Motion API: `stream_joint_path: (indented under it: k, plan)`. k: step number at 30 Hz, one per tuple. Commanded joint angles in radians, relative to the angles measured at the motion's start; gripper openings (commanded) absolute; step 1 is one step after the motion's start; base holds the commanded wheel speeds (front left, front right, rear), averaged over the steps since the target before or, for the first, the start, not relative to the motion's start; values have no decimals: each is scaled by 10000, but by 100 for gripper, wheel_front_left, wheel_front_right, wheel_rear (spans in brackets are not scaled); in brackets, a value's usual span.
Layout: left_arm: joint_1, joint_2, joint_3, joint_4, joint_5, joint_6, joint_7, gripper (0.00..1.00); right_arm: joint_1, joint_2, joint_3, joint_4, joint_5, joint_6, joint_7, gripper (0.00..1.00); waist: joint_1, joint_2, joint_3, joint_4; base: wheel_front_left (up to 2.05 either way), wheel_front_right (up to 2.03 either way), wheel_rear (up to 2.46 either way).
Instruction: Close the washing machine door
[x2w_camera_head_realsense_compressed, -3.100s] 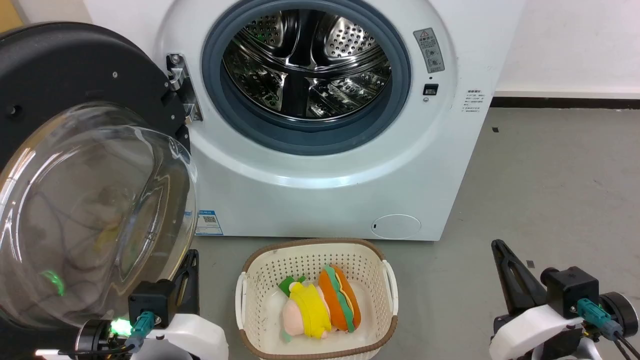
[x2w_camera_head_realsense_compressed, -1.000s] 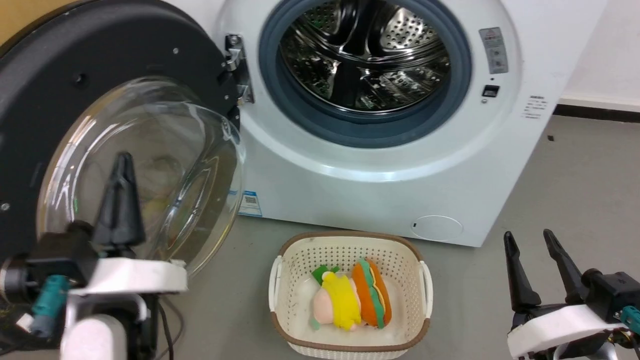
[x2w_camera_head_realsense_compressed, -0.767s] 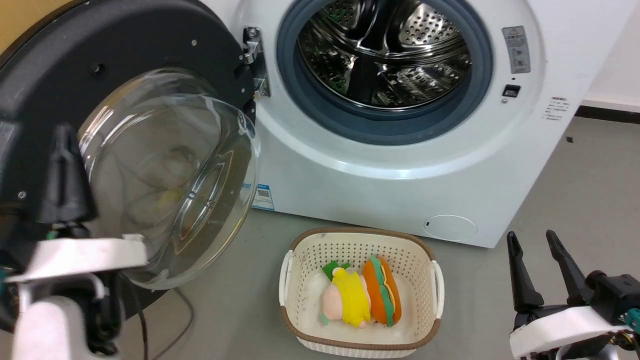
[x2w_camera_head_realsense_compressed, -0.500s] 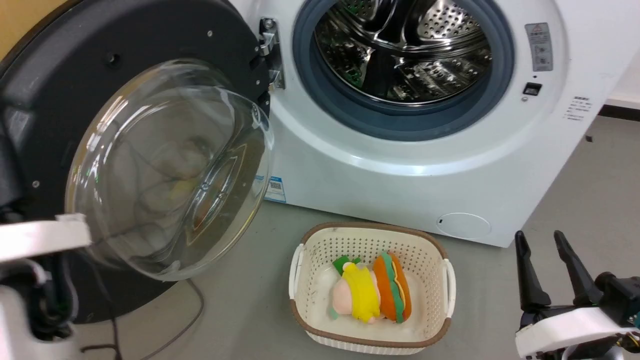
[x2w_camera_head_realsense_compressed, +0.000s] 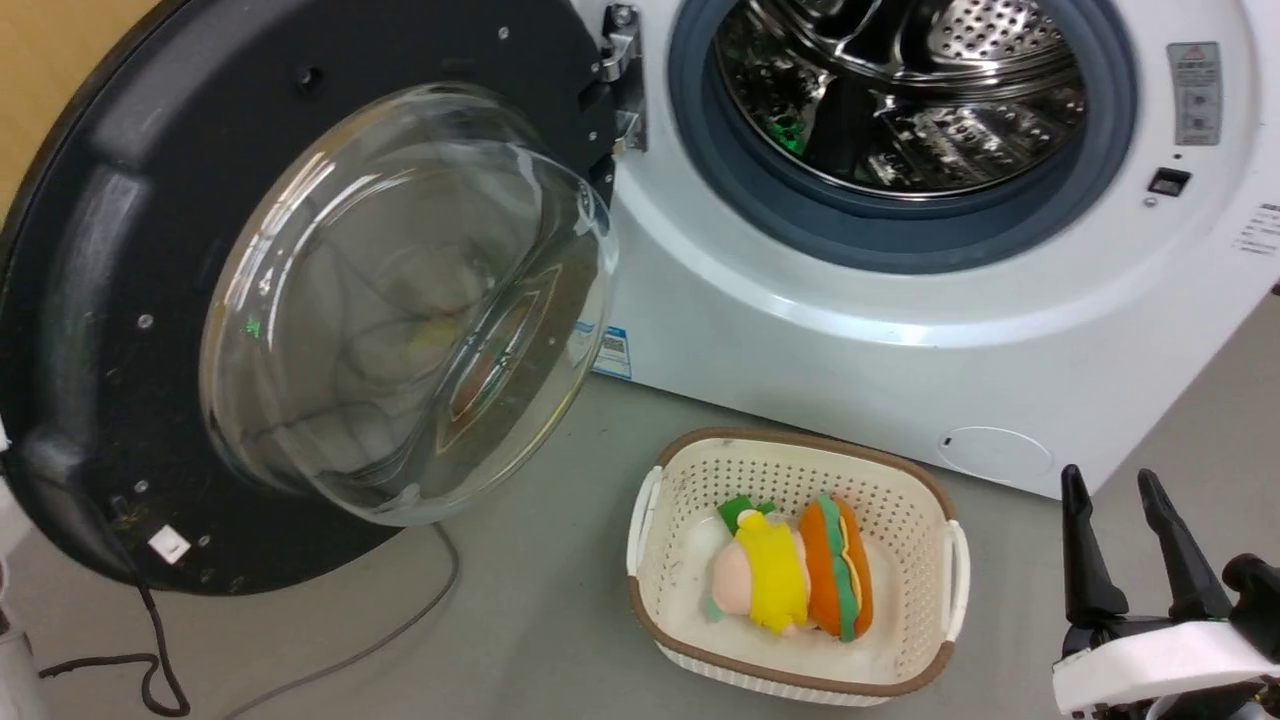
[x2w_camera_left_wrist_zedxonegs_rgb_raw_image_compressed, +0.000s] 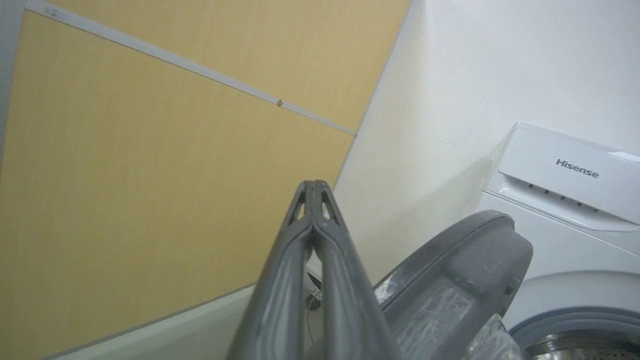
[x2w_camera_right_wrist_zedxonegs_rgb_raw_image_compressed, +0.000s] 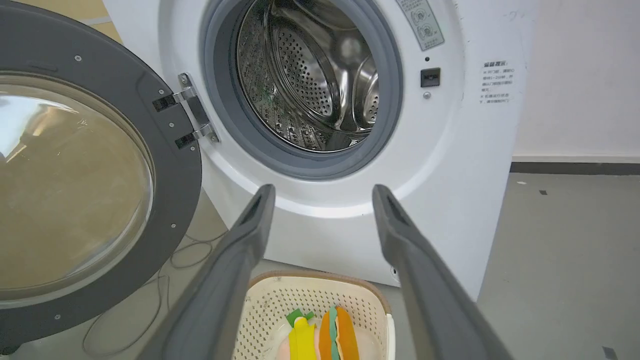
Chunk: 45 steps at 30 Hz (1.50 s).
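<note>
Left pincer (x2w_camera_left_wrist_zedxonegs_rgb_raw_image_compressed: 313, 184), tips together, sees the washing machine door (x2w_camera_left_wrist_zedxonegs_rgb_raw_image_compressed: 465, 250) edge-on; right pincer (x2w_camera_right_wrist_zedxonegs_rgb_raw_image_compressed: 324, 189), spread, sees its inside.

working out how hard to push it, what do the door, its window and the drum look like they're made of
Door: probably moulded plastic, black with a soft sheen, dotted with screw heads. Window: clear, bulging, bright reflections; looks like glass, though clear plastic is possible. Drum: polished metal, likely stainless steel, mirror-bright and punched with holes.
</note>
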Motion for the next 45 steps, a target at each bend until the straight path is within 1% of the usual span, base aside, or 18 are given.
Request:
stream_joint_path:
  k: [1, 3, 4, 6, 11, 14, 16, 23, 29, 33, 37, 45]
  plan:
    - [-323, 201, 215, 347, -477, 61, 390, 0, 24, 27, -76, 55, 170, 5, -115, 100, -1, 0, 67, 170, 0, 0, 0]
    - [-458, 276, 345, 698, -926, 125, 800, 0, 13, 28, -116, 78, 224, 5, -156, 100, -1, 0, 106, 268, 0, 0, 0]
    - [-458, 276, 345, 698, -926, 125, 800, 0, 13, 28, -116, 78, 224, 5, -156, 100, -1, 0, 106, 268, 0, 0, 0]
    - [-558, 414, 472, 1054, -1309, 137, 1182, 0, -1, 29, -150, 108, 274, 5, -198, 100, -1, 0, 151, 356, 0, 0, 0]
    - [-783, 740, 618, 2119, -2337, 135, 2453, 0, -45, 31, -248, 186, 399, 5, -302, 100, -1, 0, 279, 532, 0, 0, 0]
    - [-863, 935, 617, 2667, -2652, 124, 2975, 0, -78, 32, -316, 226, 483, 6, -364, 100, -1, 0, 359, 622, 0, 0, 0]
    - [-868, 1076, 470, 2993, -2725, 36, 3320, 0, -106, 33, -336, 262, 540, 6, -406, 100, -1, 0, 412, 660, 0, 0, 0]
    - [-1093, 1254, 166, 4010, -3366, -257, 4499, 0, -177, 35, -419, 327, 757, 6, -551, 100, -1, 0, 595, 792, 0, 0, 0]
    - [-1110, 1368, -65, 4402, -4137, -618, 5739, 0, -189, 38, -524, 371, 951, 7, -676, 100, -1, 0, 707, 929, 0, 0, 0]
    - [-880, 1376, -296, 4186, -4885, -850, 6776, 0, -176, 39, -649, 406, 1070, 7, -760, 100, -1, 0, 761, 1098, 0, 0, 0]
    - [-365, 1189, -551, 3529, -5692, -958, 7565, 0, -164, 41, -780, 459, 1234, 7, -843, 100, -1, 0, 789, 1290, 0, 0, 0]
    - [1206, 572, -1708, 907, -7208, -1054, 8622, 0, -99, 44, -957, 532, 1543, 8, -1009, 100, -1, 0, 801, 1857, 0, 0, 0]
